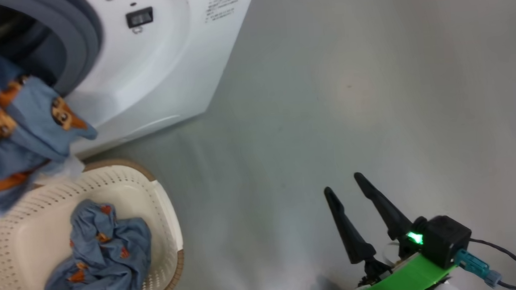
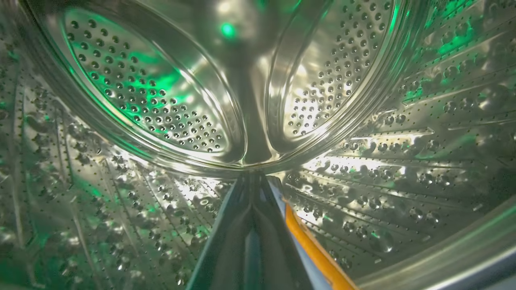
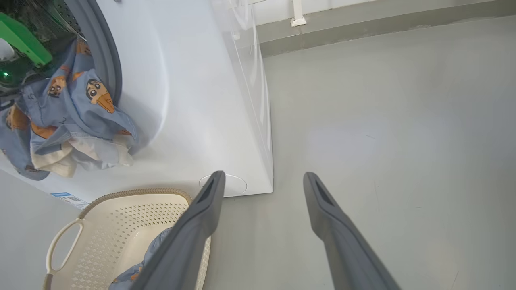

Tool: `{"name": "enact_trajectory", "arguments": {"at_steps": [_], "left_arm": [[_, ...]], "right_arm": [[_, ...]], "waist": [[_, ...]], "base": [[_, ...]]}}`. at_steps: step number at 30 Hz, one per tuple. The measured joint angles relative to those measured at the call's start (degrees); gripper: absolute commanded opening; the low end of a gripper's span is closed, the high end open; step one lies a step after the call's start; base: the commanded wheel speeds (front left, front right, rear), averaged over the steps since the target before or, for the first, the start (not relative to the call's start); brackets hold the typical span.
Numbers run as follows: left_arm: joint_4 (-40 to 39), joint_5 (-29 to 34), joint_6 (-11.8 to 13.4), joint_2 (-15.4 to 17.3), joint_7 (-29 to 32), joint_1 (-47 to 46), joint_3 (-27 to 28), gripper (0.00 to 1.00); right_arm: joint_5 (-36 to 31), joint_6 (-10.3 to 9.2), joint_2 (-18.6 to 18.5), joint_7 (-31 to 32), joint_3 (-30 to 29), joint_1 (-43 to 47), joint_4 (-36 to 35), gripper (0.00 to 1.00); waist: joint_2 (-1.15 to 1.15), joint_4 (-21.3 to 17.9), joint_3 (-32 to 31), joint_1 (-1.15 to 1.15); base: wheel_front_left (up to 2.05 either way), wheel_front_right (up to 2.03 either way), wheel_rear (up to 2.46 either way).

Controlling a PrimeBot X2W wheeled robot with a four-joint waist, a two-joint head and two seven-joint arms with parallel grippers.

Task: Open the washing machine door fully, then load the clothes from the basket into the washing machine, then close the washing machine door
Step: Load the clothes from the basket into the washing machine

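**A:** Jaws, head view?
**B:** The right gripper (image 1: 342, 182) has its jaws spread wide and empty above the floor (image 1: 326, 91), parked clear of the basket (image 1: 168, 213). One garment (image 1: 15, 128) hangs from the washing machine (image 1: 159, 70) mouth; a second bundle (image 1: 99, 258) lies in the basket.
**A:** Left wrist view?
**B:** The left gripper (image 2: 252, 181), jaws closed on the garment's blue fabric, reaches deep into the drum (image 2: 161, 100) to carry it inside.
**A:** Right wrist view?
**B:** The garment drapes over the gasket (image 3: 108, 60), judged only partly loaded.
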Motion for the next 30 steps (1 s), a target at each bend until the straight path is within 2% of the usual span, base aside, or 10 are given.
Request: {"name": "enact_trajectory", "arguments": {"at_steps": [11,16,21,22,24,25,26,30], "left_arm": [[2.34,0.41,-0.23,4.47,0.00,-14.13,0.14,0.00],[2.20,1.53,0.31,5.01,-0.01,-16.31,0.58,0.00],[8.57,2.55,0.81,4.72,-0.01,-16.77,-0.93,0.00],[9.81,2.57,0.87,4.63,0.00,-17.02,-1.14,0.13],[11.87,2.86,1.45,4.39,0.00,-17.63,-1.59,0.49],[12.62,3.23,1.71,4.19,0.00,-17.89,-1.78,0.94],[13.13,3.43,1.85,3.93,0.00,-18.06,-1.91,1.00],[14.52,3.48,2.63,2.41,0.00,-18.33,-2.42,1.00]], "right_arm": [[-0.11,0.00,0.08,0.00,2.72,-2.25,-1.04,1.00],[-0.04,0.00,0.08,0.00,2.81,-2.25,-1.14,1.00],[0.21,0.00,0.09,0.00,2.81,-2.25,-1.08,1.00],[0.29,0.00,0.10,0.00,2.80,-2.25,-1.00,1.00],[0.29,0.00,0.10,0.00,2.83,-2.27,-0.86,1.00],[0.29,0.00,0.10,0.00,2.86,-2.29,-0.75,1.00],[0.29,0.00,0.10,0.00,2.89,-2.30,-0.59,1.00],[0.27,0.00,0.10,0.00,2.79,-2.33,0.14,1.00]], "waist": [[0.00,-2.49,5.13,0.00],[0.00,-3.25,6.23,0.00],[0.00,-2.83,6.27,0.00],[0.00,-2.65,6.12,0.00],[0.00,-2.28,5.74,0.00],[0.00,-2.09,5.47,0.00],[0.00,-1.89,5.18,0.00],[0.00,-0.96,3.83,0.00]], "base": [[0.00,0.00,0.00],[0.00,0.00,0.00],[0.00,0.00,0.00],[0.00,0.00,0.00],[0.00,0.00,0.00],[0.00,0.00,0.00],[0.00,0.00,0.00],[0.00,0.00,0.00]]}}
